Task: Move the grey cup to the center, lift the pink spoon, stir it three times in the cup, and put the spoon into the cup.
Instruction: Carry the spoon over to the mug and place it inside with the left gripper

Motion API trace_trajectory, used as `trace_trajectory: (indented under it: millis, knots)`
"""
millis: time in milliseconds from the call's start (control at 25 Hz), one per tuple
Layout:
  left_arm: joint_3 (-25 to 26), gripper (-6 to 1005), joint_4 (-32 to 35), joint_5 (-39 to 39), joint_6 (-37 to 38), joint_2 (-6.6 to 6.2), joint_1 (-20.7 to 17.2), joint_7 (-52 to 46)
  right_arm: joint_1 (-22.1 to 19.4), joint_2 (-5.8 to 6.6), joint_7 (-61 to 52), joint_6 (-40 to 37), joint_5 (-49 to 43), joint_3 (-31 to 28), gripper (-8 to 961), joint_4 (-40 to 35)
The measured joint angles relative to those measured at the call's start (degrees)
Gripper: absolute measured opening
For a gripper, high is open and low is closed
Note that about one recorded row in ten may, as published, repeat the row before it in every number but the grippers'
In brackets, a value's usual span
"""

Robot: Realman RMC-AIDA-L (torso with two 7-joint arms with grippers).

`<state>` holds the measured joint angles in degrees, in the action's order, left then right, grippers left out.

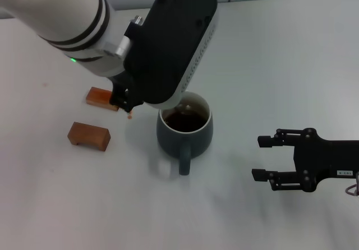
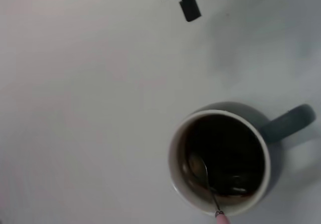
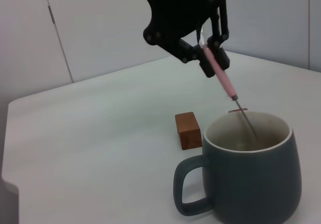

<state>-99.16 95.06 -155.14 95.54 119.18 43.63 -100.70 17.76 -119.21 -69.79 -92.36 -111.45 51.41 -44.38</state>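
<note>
The grey cup (image 1: 185,132) stands near the middle of the table with dark liquid inside, its handle toward me. It also shows in the left wrist view (image 2: 219,162) and the right wrist view (image 3: 251,176). My left gripper (image 1: 124,101) hangs over the cup's far left side, shut on the pink spoon (image 3: 220,77). The spoon is tilted; its metal neck crosses the rim and its bowl (image 2: 198,166) lies in the liquid. My right gripper (image 1: 261,158) is open and empty, low over the table right of the cup.
Two brown blocks lie left of the cup: one (image 1: 88,135) nearer me, one (image 1: 102,97) partly under my left arm; one block (image 3: 188,130) shows behind the cup in the right wrist view. A wall runs along the table's far edge.
</note>
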Motion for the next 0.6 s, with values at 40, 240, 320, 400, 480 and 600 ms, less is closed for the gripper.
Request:
trace_trajectory:
  millis: [40, 240, 320, 400, 480, 600]
  knots:
    - [0.0, 244, 0.0, 0.0, 0.0, 0.0, 0.0, 0.0, 0.0, 0.0, 0.0, 0.0, 0.0, 0.0, 741, 0.0]
    - [-1.8, 249, 0.9, 0.8, -0.5, 0.0, -0.2, -0.2, 0.0, -0.03, 0.0, 0.0, 0.0, 0.0, 740, 0.0]
    - [-2.7, 252, 1.9, 0.9, -0.3, 0.0, -0.7, -0.3, 0.0, -0.05, 0.0, 0.0, 0.0, 0.0, 740, 0.0]
    - [-3.4, 254, 3.3, 1.0, 0.1, 0.0, -1.6, -0.4, 0.0, -0.06, 0.1, 0.0, 0.0, 0.0, 740, 0.0]
    - [-3.5, 256, 3.5, 1.0, 0.4, 0.0, -1.7, -0.4, 0.0, -0.06, 0.1, 0.0, 0.0, 0.0, 740, 0.0]
    - [-3.2, 259, 3.5, 1.0, 1.7, 0.0, -2.1, -0.5, 0.0, -0.03, 0.1, 0.1, 0.0, 0.0, 740, 0.1]
